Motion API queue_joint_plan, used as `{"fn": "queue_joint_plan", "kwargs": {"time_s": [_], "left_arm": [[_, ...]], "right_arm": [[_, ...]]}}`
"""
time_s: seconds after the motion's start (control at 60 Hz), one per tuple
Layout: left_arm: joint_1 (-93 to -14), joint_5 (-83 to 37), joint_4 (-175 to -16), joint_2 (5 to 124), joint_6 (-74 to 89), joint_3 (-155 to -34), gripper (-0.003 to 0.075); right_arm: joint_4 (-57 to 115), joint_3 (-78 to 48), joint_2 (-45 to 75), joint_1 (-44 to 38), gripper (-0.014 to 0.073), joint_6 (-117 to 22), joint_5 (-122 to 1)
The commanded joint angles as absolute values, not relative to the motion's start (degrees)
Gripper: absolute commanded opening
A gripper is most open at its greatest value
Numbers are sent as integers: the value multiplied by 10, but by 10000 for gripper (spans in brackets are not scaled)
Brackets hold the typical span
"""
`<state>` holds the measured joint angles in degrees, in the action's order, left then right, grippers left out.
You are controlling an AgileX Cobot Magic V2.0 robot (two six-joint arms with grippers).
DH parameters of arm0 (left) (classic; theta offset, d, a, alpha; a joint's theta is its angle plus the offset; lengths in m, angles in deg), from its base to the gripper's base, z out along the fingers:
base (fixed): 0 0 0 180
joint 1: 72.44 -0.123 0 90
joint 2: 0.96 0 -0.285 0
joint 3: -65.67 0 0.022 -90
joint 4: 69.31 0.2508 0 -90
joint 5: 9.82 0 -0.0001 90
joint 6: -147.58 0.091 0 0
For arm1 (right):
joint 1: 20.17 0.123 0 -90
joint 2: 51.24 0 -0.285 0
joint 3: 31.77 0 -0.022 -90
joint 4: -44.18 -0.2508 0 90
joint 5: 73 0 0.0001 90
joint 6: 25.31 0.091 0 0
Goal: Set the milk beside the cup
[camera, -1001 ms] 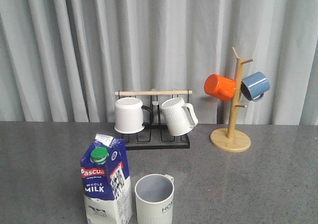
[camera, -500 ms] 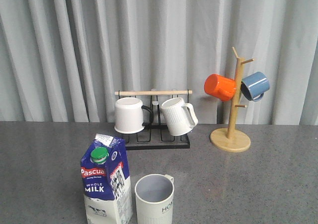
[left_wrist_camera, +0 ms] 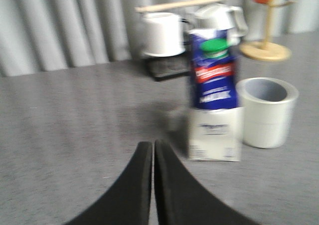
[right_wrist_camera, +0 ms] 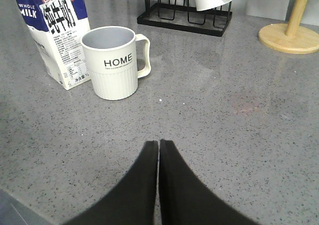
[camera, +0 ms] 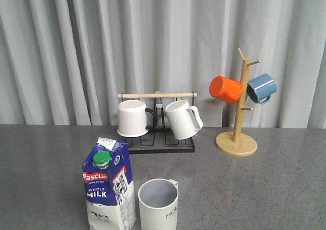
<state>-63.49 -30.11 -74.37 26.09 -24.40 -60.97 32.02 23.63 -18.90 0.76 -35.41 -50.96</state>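
The milk (camera: 108, 186), a blue-and-white carton with a green cap, stands upright at the front of the grey table, just left of the cup (camera: 159, 203), a cream ribbed mug lettered "HOME". Both show in the left wrist view, milk (left_wrist_camera: 213, 93) and cup (left_wrist_camera: 266, 111), and in the right wrist view, milk (right_wrist_camera: 54, 33) and cup (right_wrist_camera: 112, 61). My left gripper (left_wrist_camera: 153, 144) is shut and empty, short of the milk. My right gripper (right_wrist_camera: 159, 143) is shut and empty, over bare table short of the cup. Neither gripper shows in the front view.
A black wire rack (camera: 158, 138) at the back holds a plain white mug (camera: 132, 118) with a black handle and a white ribbed mug (camera: 182, 119). A wooden mug tree (camera: 237, 133) at the back right carries an orange mug (camera: 225, 89) and a blue mug (camera: 261, 87). Grey curtain behind.
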Motion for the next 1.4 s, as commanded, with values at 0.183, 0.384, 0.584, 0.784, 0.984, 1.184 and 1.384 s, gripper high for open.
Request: {"fn": "queue_joint_plan", "kwargs": {"time_s": [0.183,0.384,0.584,0.784,0.984,1.184,1.384], "left_arm": [[-689,-11,-735,136,-247,-361,-8],[-719,-76,-720,59,-221,-345,-8],[-720,-84,-718,54,-213,-345,-8],[-720,-83,-718,54,-215,-345,-8],[-720,-83,-718,54,-215,-345,-8],[-720,-83,-718,54,-215,-345,-8],[-720,-83,-718,54,-215,-345,-8]], "right_arm": [[322,223,-185,5,-5,-357,-552],[322,223,-185,5,-5,-357,-552],[322,223,-185,5,-5,-357,-551],[322,223,-185,5,-5,-357,-552],[322,223,-185,5,-5,-357,-552],[322,223,-185,5,-5,-357,-552],[322,223,-185,5,-5,-357,-552]]}}
